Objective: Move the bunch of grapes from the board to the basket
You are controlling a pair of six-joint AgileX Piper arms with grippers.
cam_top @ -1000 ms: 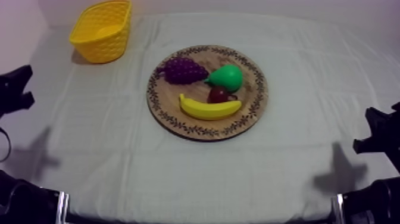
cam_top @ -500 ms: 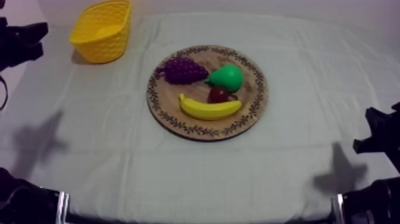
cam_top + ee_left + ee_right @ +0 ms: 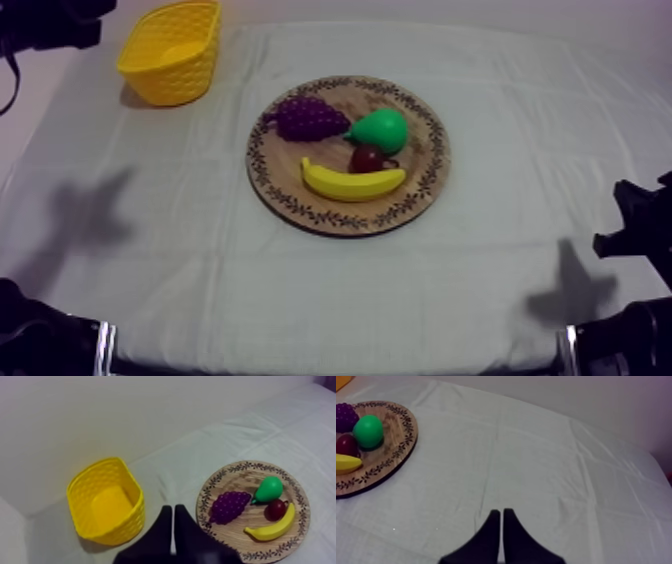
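Note:
The purple bunch of grapes (image 3: pixel 308 118) lies on the round wooden board (image 3: pixel 420 195), at its far left, beside the green pear (image 3: pixel 380 130). The yellow basket (image 3: pixel 172 50) stands at the table's far left, with nothing in it. My left gripper (image 3: pixel 172 512) is shut on nothing and hangs high, left of the basket (image 3: pixel 106 501), not touching it. My left arm (image 3: pixel 50 20) comes in left of the basket. My right gripper (image 3: pixel 501 513) is shut on nothing over bare cloth, right of the board (image 3: pixel 391 451). My right arm (image 3: pixel 640 225) rests at the right edge.
A small red fruit (image 3: pixel 367 158) and a banana (image 3: pixel 352 182) lie on the board in front of the pear. Bare cloth stretches between board and basket and along the table's front. The left arm's shadow (image 3: pixel 85 215) falls on the cloth at the left.
My left arm has swung from the table's left edge up and back to the far left corner beside the basket. Its shadow has shifted right. The right arm and the fruit have not moved.

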